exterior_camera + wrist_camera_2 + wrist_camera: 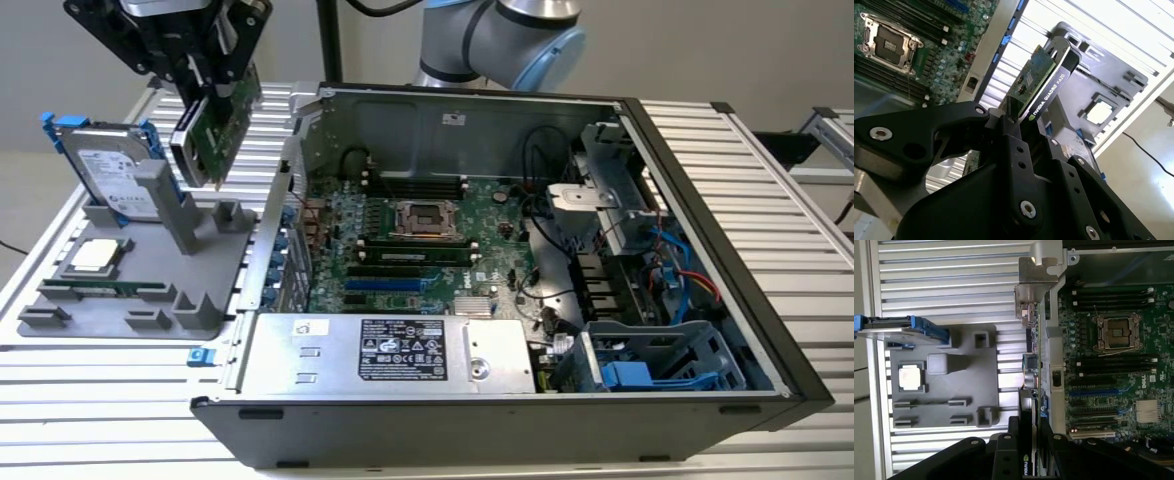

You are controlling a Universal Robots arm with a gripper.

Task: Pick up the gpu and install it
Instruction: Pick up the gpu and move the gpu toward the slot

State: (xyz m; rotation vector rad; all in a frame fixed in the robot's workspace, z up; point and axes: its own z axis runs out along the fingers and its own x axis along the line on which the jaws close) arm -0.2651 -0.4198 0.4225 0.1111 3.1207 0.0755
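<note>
The gpu point(214, 130) hung in the air, tilted on edge and clear of every surface. It was above the grey holding fixture point(200, 225) and to the exterior view's left of the open computer case point(747, 250). The second wrist view showed its green board and black shroud edge point(1046, 82) running away from the fingers. In the first wrist view the card point(1037, 360) appeared edge-on, with its silver bracket point(1033, 285) at the end farthest from the gripper.

The gripper point(203, 75) was clenched on the card's upper end. In both wrist views its black fingers point(1013, 125) pressed against either face of the board point(1030, 427).

Below, the fixture kept a silver hard drive in a blue frame point(114, 170) standing upright and a processor chip point(91, 256) lying flat. Both were apart from the card.

Inside the case the motherboard point(400, 250) lay exposed. Its processor socket point(424, 215) was bare, and the blue expansion slots point(387, 285) beside the power supply point(387, 350) were unoccupied.

Judged from this, the picking-up half looked finished, since the card was off the fixture and firmly held. The installing half was not begun. The card was outside the case wall, nowhere near the slots, and not lined up with any of them.
</note>
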